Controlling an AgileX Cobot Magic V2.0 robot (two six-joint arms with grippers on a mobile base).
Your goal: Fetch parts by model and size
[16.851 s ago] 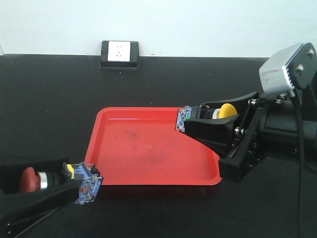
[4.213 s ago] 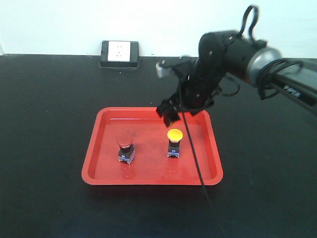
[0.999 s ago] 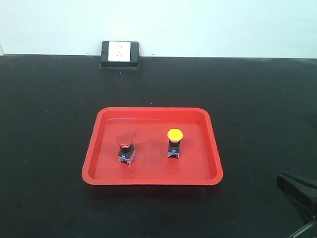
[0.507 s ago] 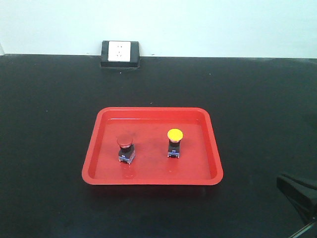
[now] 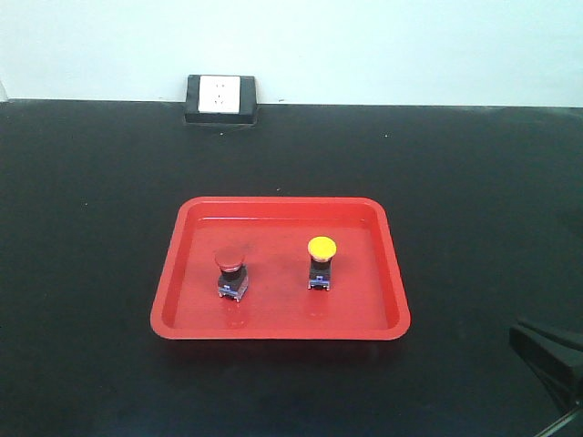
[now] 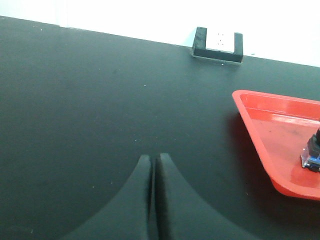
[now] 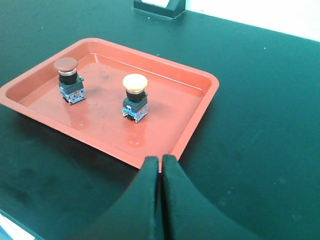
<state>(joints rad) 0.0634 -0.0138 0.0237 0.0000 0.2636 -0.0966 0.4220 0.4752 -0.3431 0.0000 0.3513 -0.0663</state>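
Note:
Two parts stand upright in the red tray (image 5: pixel 182 264): a red-capped push button (image 5: pixel 230 271) to the left and a yellow-capped push button (image 5: pixel 321 261) to the right, each on a black collar with a blue-and-clear block. In the right wrist view the red one (image 7: pixel 68 79) and the yellow one (image 7: pixel 135 96) sit ahead of my right gripper (image 7: pixel 160 159), which is shut and empty at the tray's near edge (image 7: pixel 200 112). My left gripper (image 6: pixel 154 157) is shut and empty over bare table, left of the tray (image 6: pixel 260 130). Part of a black arm shows at the front view's lower right corner (image 5: pixel 551 350).
A black-framed white wall socket (image 5: pixel 219 97) sits at the table's back edge, also seen in the left wrist view as the socket (image 6: pixel 219 43). The table top (image 5: pixel 91 200) is black all around the tray.
Long before, both grippers carried the buttons to the tray, then the right arm moved away. Over the last second nothing has visibly moved.

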